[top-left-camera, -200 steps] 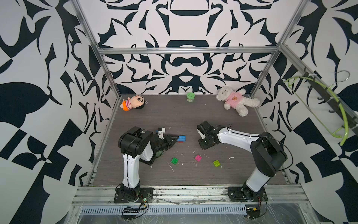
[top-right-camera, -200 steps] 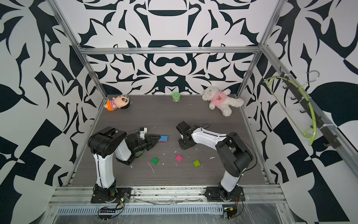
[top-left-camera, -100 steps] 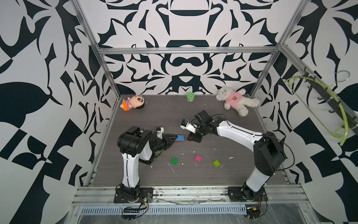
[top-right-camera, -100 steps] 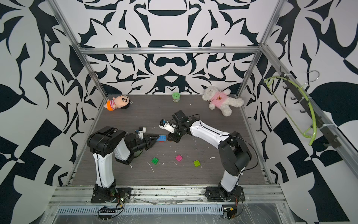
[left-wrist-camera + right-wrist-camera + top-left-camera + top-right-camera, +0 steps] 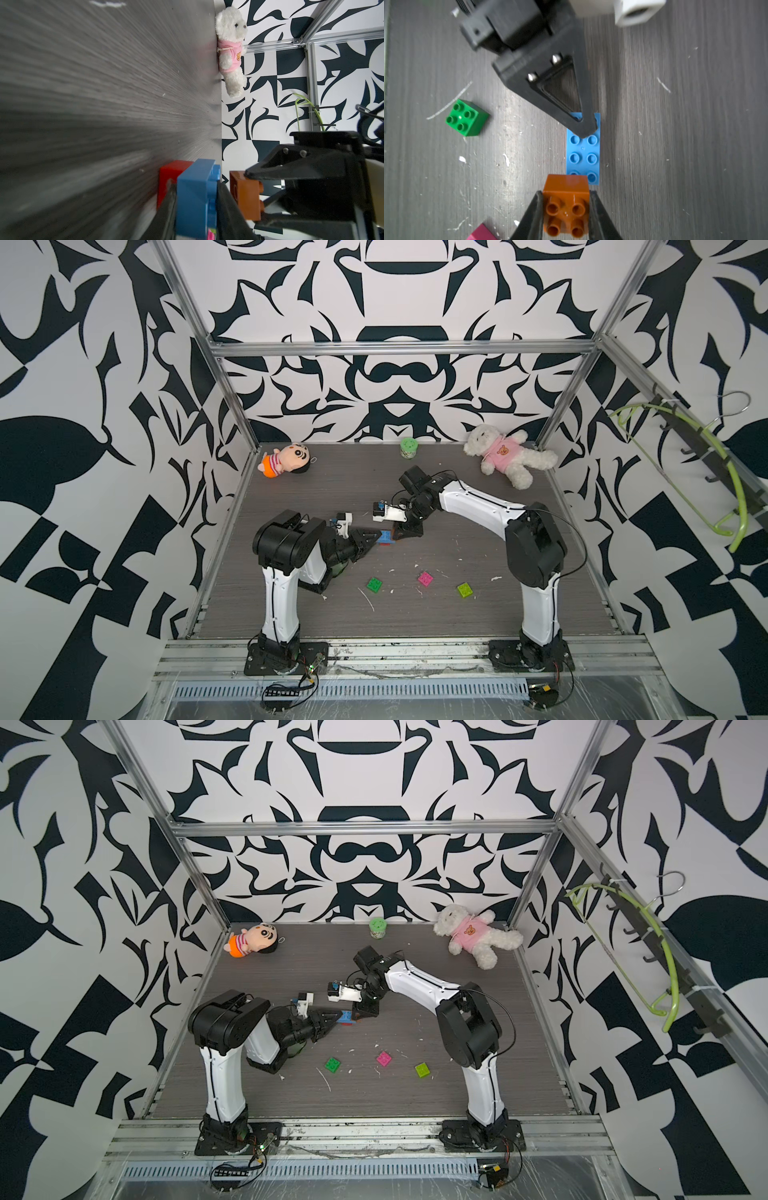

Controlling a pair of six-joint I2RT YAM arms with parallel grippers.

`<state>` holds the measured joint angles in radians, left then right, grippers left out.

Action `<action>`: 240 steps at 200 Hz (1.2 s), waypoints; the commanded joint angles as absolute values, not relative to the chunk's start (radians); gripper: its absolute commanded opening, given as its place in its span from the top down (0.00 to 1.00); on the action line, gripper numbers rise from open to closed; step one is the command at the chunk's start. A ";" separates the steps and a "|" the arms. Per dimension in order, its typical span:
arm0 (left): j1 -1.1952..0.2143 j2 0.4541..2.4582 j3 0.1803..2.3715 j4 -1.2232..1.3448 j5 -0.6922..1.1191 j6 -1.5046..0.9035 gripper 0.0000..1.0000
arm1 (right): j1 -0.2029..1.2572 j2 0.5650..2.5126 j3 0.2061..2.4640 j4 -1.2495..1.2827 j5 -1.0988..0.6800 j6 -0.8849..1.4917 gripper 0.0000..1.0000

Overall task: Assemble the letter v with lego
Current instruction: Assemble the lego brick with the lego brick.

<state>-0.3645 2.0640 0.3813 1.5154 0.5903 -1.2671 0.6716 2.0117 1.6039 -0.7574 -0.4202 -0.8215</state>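
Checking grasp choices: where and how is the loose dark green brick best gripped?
I'd pinch the dark green brick across two opposite side walls, coming straight down from above: it sits flat, studs up, with flat parallel walls and nothing touching it.

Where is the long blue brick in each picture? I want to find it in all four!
In a top view: blue brick in the middle of the table.
In a top view: same spot.
Left wrist: squeezed between the near fingers, beside the red brick.
Right wrist: middle, just past the orange brick.
Shared landmark: the left gripper clamped on it.
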 commanded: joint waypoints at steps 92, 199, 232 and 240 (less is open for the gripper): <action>-0.354 2.125 0.374 1.439 0.607 -1.235 0.77 | 0.715 2.077 1.725 -0.836 -0.264 -0.871 1.00; -0.351 2.143 0.377 1.439 0.609 -1.238 0.79 | 0.730 2.117 1.759 -0.873 -0.265 -0.840 1.00; -0.350 2.148 0.378 1.439 0.611 -1.238 0.80 | 0.747 2.120 1.745 -0.866 -0.238 -0.831 1.00; -0.351 2.147 0.377 1.439 0.611 -1.238 0.80 | 0.750 2.122 1.748 -0.868 -0.233 -0.828 1.00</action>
